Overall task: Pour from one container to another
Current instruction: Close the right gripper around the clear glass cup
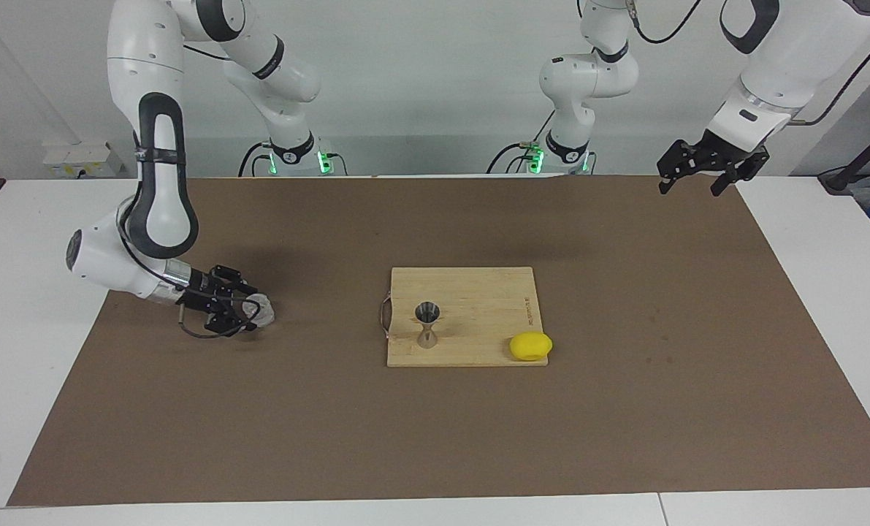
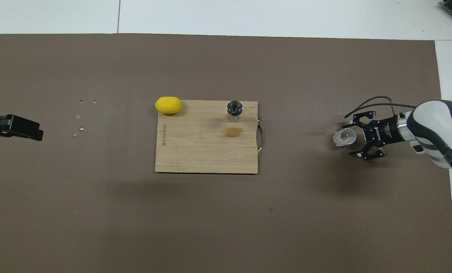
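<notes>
The clear glass tumbler [image 1: 261,310] [image 2: 343,137] sits on the brown mat toward the right arm's end of the table. My right gripper [image 1: 249,310] [image 2: 350,138] is low at the mat, open, with its fingers on either side of the glass. The steel jigger [image 1: 427,325] [image 2: 234,110] stands upright on the wooden cutting board [image 1: 478,292] [image 2: 203,151], near the board's edge farther from the robots. My left gripper [image 1: 690,188] [image 2: 21,130] hangs open and holds nothing, raised over the mat's edge at the left arm's end, where that arm waits.
A yellow lemon [image 1: 530,345] [image 2: 168,105] lies at the board's corner toward the left arm's end. The board has a metal handle [image 2: 261,138] and a brownish stain [image 2: 233,132]. A few small shiny specks [image 2: 81,115] dot the mat near the left gripper.
</notes>
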### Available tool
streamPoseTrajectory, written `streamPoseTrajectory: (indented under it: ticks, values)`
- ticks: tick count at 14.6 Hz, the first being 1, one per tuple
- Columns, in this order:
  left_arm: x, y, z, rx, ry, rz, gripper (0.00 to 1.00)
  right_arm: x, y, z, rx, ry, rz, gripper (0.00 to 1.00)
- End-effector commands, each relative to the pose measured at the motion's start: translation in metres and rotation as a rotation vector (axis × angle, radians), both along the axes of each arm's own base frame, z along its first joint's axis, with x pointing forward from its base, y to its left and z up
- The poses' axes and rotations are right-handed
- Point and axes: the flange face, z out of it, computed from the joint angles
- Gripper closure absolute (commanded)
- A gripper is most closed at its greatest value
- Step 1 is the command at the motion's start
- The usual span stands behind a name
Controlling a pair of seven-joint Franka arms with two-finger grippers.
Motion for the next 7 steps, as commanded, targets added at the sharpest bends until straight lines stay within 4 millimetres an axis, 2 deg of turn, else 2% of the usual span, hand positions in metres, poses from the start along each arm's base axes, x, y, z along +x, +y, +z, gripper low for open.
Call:
streamPoseTrajectory:
  ticks: [1,2,3,5,7]
  values:
    - [-0.009,0.0,-0.001,-0.011,0.012,0.003,0.0,-0.005,0.001,0.006,0.025,-0.026,0.003,0.57]
    - [-0.009,0.002,0.0,-0.011,0.011,0.007,0.0,-0.005,0.001,0.007,0.026,-0.025,0.002,0.72]
    - [-0.009,0.004,-0.001,-0.011,0.012,0.01,0.0,-0.004,0.002,0.008,0.025,-0.027,0.004,0.82]
    - [-0.01,0.004,0.0,-0.011,0.011,0.01,0.0,0.0,0.003,0.016,0.019,-0.037,-0.003,0.97]
    - [-0.01,0.004,0.0,-0.011,0.011,0.01,0.0,0.004,0.005,0.023,0.017,-0.042,-0.014,1.0]
